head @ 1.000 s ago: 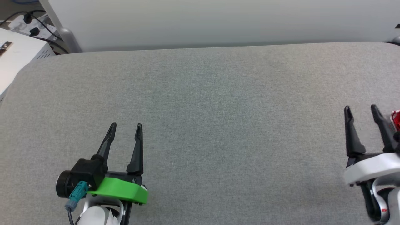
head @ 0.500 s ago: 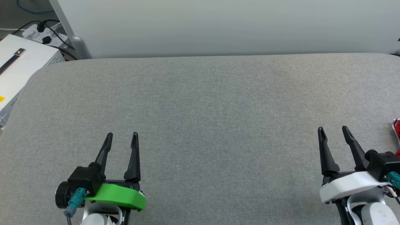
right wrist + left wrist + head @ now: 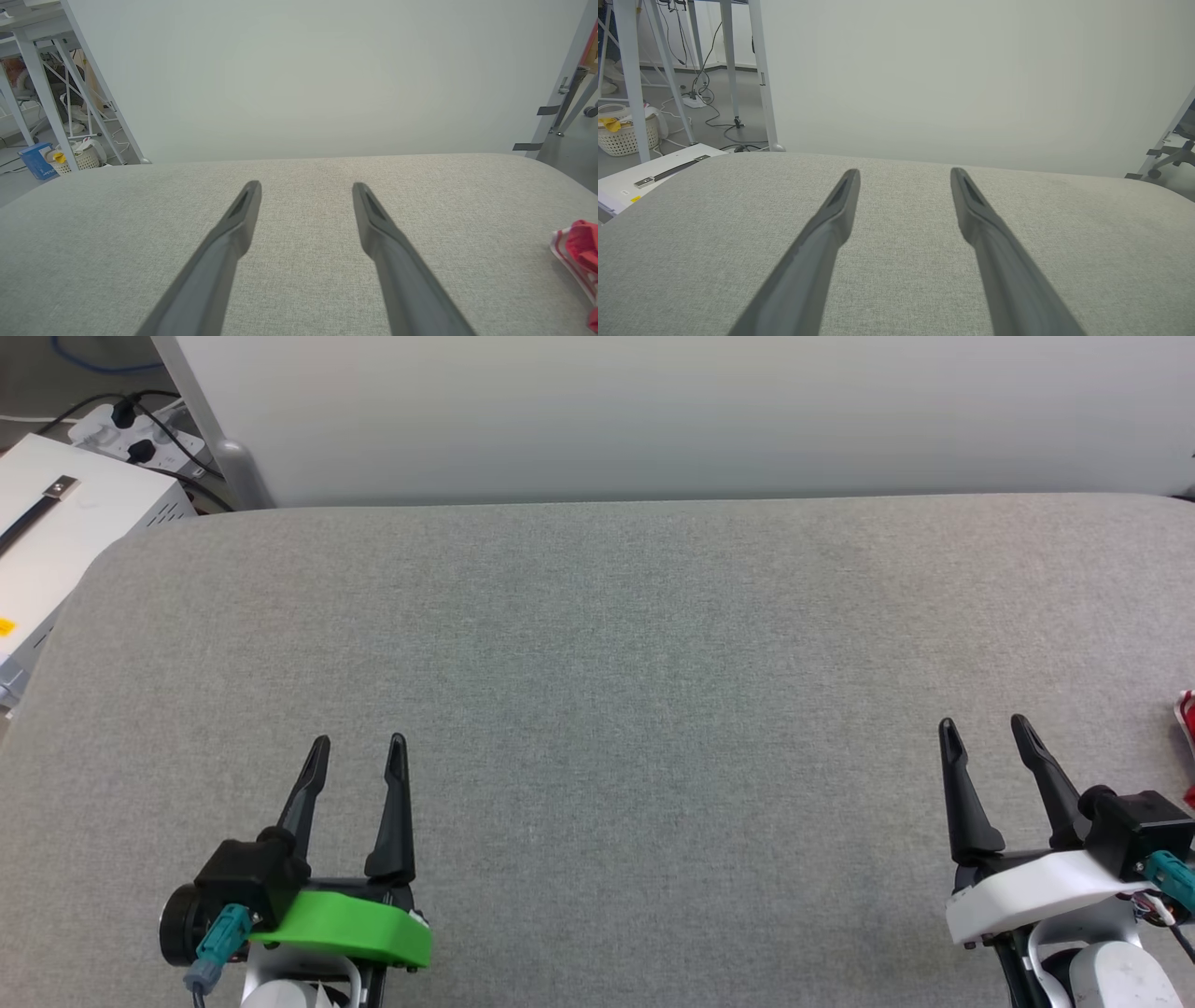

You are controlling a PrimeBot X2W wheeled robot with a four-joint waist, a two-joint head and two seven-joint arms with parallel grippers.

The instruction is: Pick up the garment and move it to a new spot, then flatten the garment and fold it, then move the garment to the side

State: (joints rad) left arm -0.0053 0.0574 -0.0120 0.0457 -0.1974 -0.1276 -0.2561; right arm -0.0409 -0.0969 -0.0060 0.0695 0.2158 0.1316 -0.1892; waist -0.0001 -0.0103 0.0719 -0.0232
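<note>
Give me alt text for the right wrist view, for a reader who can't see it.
The right gripper holds its two dark fingers open and empty over a grey fabric surface. A bunched bit of the red-and-white garment lies at the far right, apart from them; a pale panel stands behind.

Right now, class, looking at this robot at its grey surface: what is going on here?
Nothing is being handled at this moment. The robot's left tool and right tool are both open over the grey padded surface, and each holds nothing. The garment, red cloth with striped trim, lies bunched on the surface off to the robot's right, apart from the right tool. It has already been handled and set aside.
</note>
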